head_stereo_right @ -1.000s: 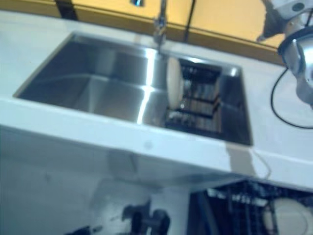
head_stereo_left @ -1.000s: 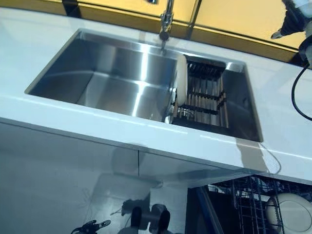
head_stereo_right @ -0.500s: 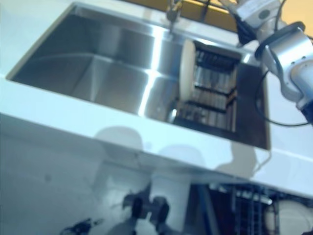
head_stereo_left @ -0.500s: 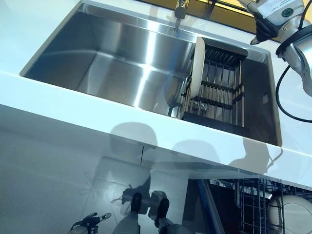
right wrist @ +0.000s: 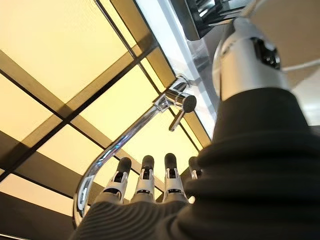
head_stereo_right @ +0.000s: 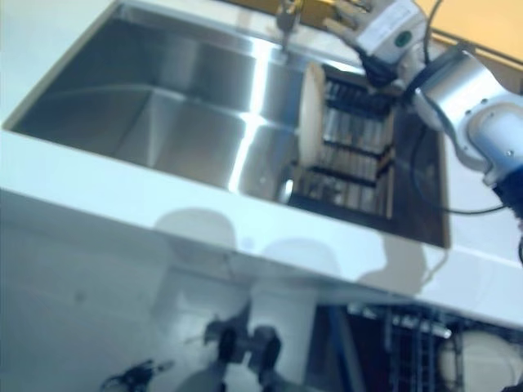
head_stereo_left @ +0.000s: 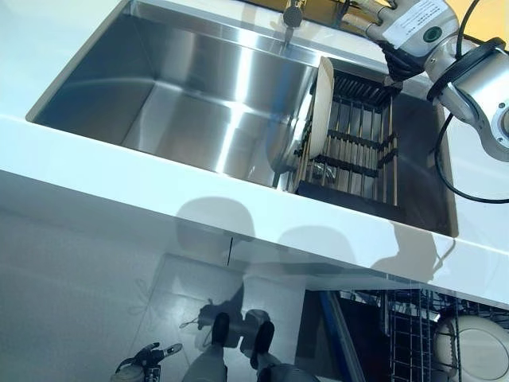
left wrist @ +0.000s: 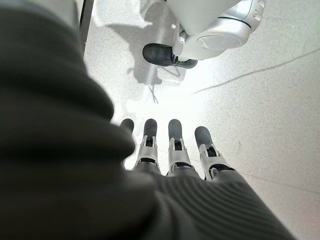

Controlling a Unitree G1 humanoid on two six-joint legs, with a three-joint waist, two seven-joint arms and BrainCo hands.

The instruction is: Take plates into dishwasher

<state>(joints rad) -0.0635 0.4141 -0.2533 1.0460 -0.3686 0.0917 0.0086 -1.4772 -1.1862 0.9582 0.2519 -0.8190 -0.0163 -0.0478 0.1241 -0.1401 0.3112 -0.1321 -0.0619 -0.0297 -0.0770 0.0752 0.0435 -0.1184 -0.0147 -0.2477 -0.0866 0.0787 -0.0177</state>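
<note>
Plate: a round cream-white ceramic plate [head_stereo_left: 321, 107] stands on its edge in the dark wire dish rack [head_stereo_left: 354, 147], at the side of the rack that faces the open basin of the stainless steel sink [head_stereo_left: 191, 95].
Second plate: another white round plate [head_stereo_left: 477, 346] already sits in the wire basket of the open dishwasher [head_stereo_left: 409, 334], under the white counter [head_stereo_left: 119, 171].
Right hand: the right hand [head_stereo_right: 372, 24] is above the far rim of the sink, near the chrome tap [head_stereo_left: 292, 16] and close to the top of the rack; in its wrist view the fingers [right wrist: 145, 175] are straight and a little spread, and they hold nothing.
Left hand: the left hand [left wrist: 170, 150] hangs low over the speckled floor [left wrist: 260, 100], with fingers straight and side by side, also holding nothing.
How it handles: I judge the plate to be stiff, rather heavy for its size, smooth and maybe wet, so it can slip; it will chip or break if it knocks the steel or the rack wires.
Where to hold: the upper rim is free above the rack, so a pinch there, thumb on one face and fingers on the other, seems best.
Risk: the tap is close, and the plate must lift straight up out of the wires.
</note>
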